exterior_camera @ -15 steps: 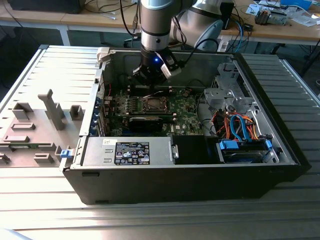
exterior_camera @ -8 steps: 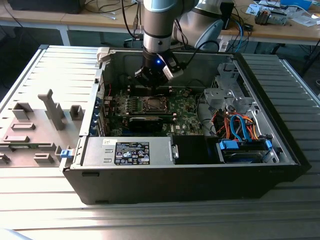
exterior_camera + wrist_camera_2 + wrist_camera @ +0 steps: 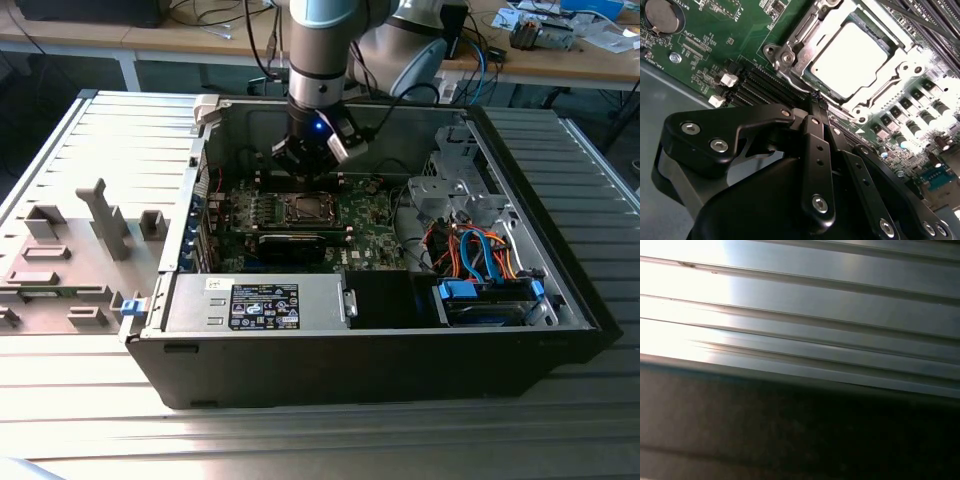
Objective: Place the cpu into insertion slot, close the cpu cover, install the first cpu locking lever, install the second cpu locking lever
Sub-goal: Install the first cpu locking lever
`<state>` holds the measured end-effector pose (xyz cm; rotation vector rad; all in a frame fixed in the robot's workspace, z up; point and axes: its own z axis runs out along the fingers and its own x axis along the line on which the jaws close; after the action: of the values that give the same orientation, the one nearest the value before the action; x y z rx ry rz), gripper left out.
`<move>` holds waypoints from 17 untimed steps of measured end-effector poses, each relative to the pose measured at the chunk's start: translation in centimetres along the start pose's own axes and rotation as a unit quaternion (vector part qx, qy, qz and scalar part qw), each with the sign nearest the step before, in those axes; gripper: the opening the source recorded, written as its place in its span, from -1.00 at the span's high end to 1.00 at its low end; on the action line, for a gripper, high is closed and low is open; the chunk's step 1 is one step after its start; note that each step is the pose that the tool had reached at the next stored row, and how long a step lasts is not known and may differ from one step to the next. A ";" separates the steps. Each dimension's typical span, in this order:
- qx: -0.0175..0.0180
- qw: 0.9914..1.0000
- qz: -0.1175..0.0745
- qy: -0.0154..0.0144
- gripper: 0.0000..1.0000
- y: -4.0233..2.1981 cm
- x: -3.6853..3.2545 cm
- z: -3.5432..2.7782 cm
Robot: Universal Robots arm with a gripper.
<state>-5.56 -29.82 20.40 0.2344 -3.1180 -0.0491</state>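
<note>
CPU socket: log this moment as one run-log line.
cpu: seated in insertion slot | cpu cover: closed over it | gripper: shut, empty, tips beside the socket edge | arm: inside open computer case

An open computer case lies on a ribbed metal table, blue cables inside.

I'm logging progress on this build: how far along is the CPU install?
Done: the cpu sits in the insertion slot, and the cpu cover lies closed around it. In hand: the gripper, fingers together, sits at the socket's edge. Whether either locking lever is latched can't be told.
</note>
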 end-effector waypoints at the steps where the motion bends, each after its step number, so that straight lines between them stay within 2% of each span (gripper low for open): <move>1: 0.000 1.000 0.000 0.000 0.79 -0.02 -0.10 0.06; 17: 0.000 1.000 0.000 0.000 0.79 -0.18 -1.28 0.57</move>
<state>-4.28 -29.79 19.81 0.2343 -3.1174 -0.0489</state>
